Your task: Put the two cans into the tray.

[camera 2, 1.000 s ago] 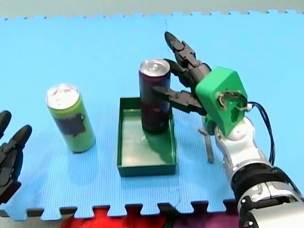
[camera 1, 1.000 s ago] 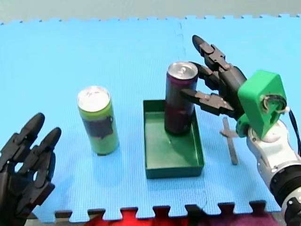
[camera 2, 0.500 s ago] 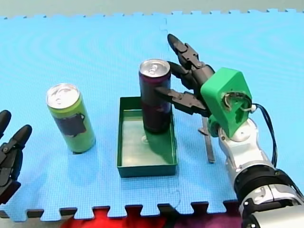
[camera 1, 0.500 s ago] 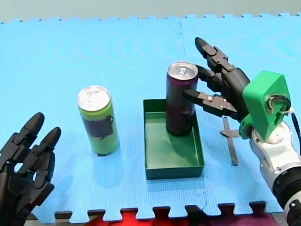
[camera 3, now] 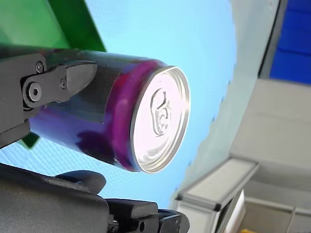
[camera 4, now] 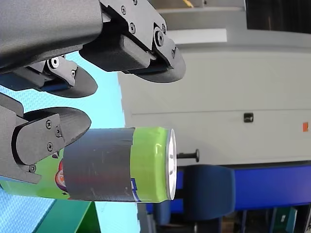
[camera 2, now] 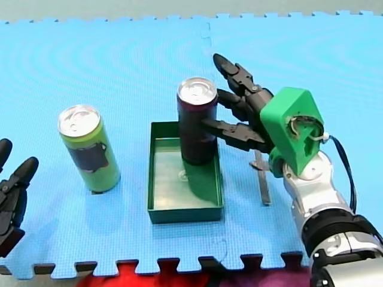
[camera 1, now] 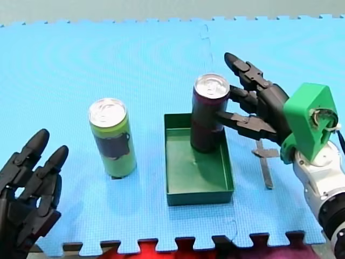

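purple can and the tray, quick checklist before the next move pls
1. purple can in tray: ok, upright at its far end.
2. its base flat on the tray floor: cannot tell.
3. right hand off purple can: not ok, fingers grip it.
4. green can in tray: not ok, stands on mat left of it.
5. room in tray: ok, near half bare.
6. left hand free: ok, near left corner, holds nothing.

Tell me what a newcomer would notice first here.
The purple can is upright at the far end of the green tray, gripped by the right hand. The green can stands on the blue mat left of the tray. The left hand, holding nothing, is at the near left.
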